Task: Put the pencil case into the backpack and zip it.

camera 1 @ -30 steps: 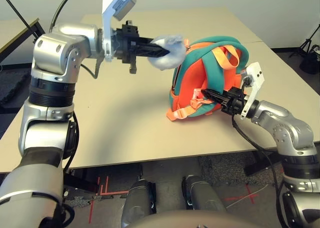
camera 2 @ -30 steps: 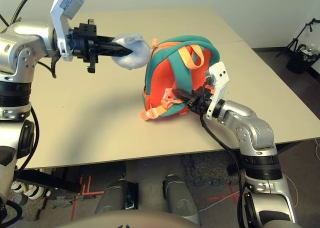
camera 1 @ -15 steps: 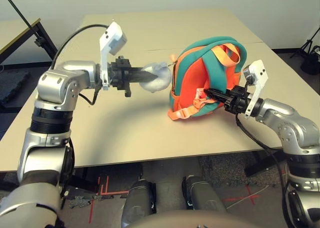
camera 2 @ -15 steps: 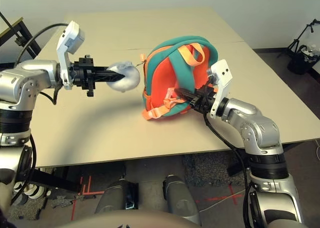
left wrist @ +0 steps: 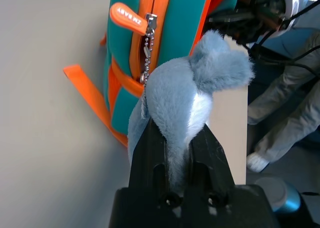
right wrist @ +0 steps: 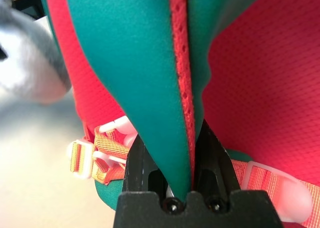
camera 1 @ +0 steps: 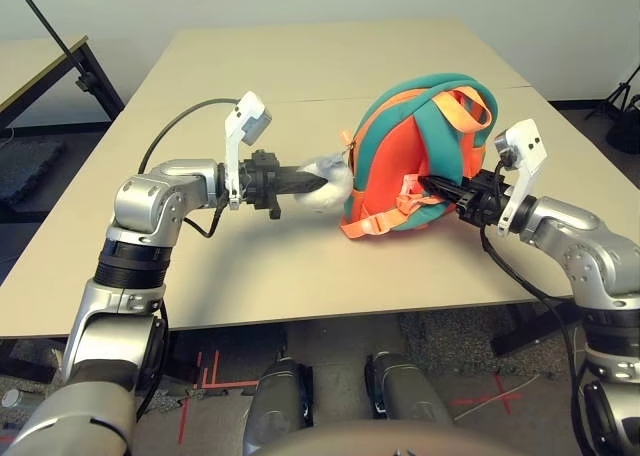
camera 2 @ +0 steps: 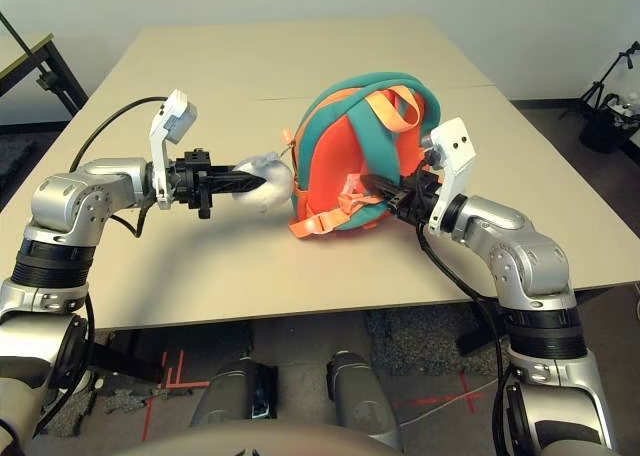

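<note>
Two pincers hold the backpack (camera 1: 420, 156) from opposite sides, zipping in hand.

Left pincer (left wrist: 172, 145) is clamped on the grey plush whale charm (left wrist: 187, 103), which hangs by a short chain from the zipper pull (left wrist: 129, 18) on the backpack's left flank. Right pincer (right wrist: 170, 153) is closed on a teal edge at the backpack's right side, steadying it on the bench (camera 1: 250, 266). The zipper track runs up over the backpack's top, away from the left pincer, which is nearer the pull. No pencil case is visible; presumably inside. How far the zipper is closed cannot be made out.
</note>
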You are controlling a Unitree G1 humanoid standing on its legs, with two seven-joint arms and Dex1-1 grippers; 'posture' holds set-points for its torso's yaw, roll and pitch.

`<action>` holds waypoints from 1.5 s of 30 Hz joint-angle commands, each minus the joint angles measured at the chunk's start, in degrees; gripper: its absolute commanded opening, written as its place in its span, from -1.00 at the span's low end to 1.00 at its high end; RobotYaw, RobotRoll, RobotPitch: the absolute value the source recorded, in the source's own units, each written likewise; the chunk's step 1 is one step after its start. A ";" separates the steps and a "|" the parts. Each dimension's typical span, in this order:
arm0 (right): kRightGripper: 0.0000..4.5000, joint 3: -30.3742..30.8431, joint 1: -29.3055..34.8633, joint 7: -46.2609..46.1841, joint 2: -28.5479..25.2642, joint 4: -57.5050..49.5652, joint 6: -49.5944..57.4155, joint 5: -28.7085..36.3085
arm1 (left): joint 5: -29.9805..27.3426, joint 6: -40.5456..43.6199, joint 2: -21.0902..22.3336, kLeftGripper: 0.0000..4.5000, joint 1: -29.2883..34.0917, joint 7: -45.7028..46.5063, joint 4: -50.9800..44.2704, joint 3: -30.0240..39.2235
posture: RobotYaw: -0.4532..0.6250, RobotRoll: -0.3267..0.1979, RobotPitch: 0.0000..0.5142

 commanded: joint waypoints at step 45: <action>1.00 -9.96 0.83 15.66 -26.44 10.65 1.51 -0.05 | -7.86 8.03 12.11 0.99 13.59 7.38 -4.17 20.45 | -0.32 0.25 -0.90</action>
